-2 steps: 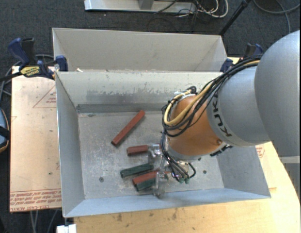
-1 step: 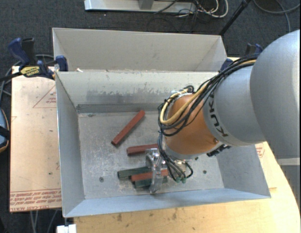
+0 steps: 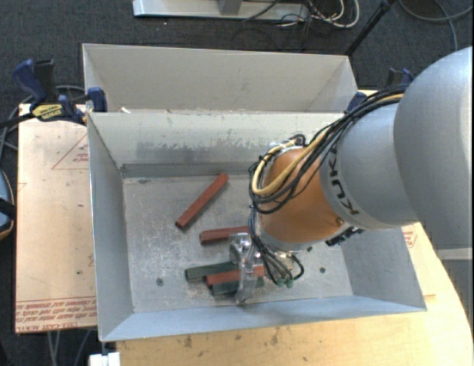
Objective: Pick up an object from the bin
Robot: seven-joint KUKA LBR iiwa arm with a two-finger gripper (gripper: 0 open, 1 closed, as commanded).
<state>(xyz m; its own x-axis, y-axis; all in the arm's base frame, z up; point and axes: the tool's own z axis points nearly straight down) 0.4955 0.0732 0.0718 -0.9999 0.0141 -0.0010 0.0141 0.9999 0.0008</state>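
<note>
So the gripper (image 3: pixel 244 279) is down low in the bin (image 3: pixel 107 204), near the bottom centre of the frame, close to the front wall. Honestly can't tell from this angle whether it's apart or closed. Its tip sits right at the right-hand end of a short red-brown block (image 3: pixel 221 281), which lies touching a dark green bar (image 3: pixel 200 274) just to the left. A bit above those is a flat red-brown bar (image 3: pixel 220 235), and further up-left a long red-brown bar (image 3: pixel 201 202) lies diagonally, on its own. The arm's orange cover (image 3: pixel 298 197) hangs over the right half.
</note>
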